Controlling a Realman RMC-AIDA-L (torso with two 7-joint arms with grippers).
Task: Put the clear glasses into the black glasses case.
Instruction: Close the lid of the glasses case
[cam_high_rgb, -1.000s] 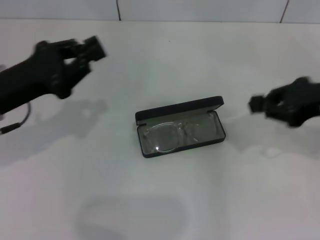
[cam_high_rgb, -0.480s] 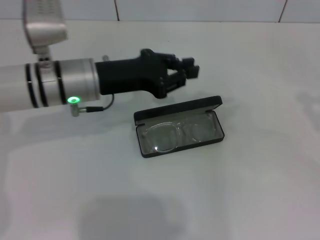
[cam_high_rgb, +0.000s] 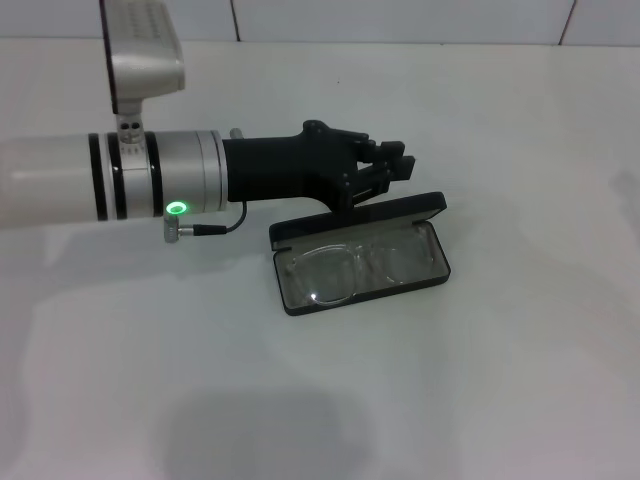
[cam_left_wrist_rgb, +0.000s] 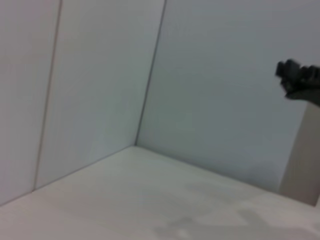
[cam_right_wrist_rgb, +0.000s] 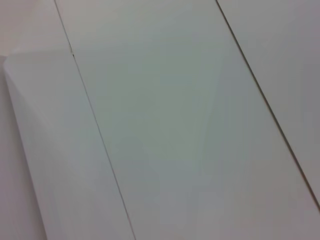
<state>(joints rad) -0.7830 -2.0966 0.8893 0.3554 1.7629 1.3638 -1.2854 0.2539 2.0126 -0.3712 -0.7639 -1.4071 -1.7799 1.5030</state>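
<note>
Jaws of the left gripper (cam_high_rgb: 385, 172) look nearly closed with nothing between them, though from the head view I cannot tell for certain whether a gap remains. Nearest the robot lies bare white surface (cam_high_rgb: 300, 400); beyond it sits the black glasses case (cam_high_rgb: 360, 255), open, its lid raised along the far edge. The clear glasses (cam_high_rgb: 355, 268) lie inside the case on the grey lining, lenses up, apparently fully within the walls. Just past the lid, the left gripper hovers above the far edge, its arm reaching in from the robot's left. The right gripper is out of the head view. By my judgement the placing step is done, and closing the case is the step in hand: the next move would call for pressing the lid forward and down without nudging the case across the surface.
</note>
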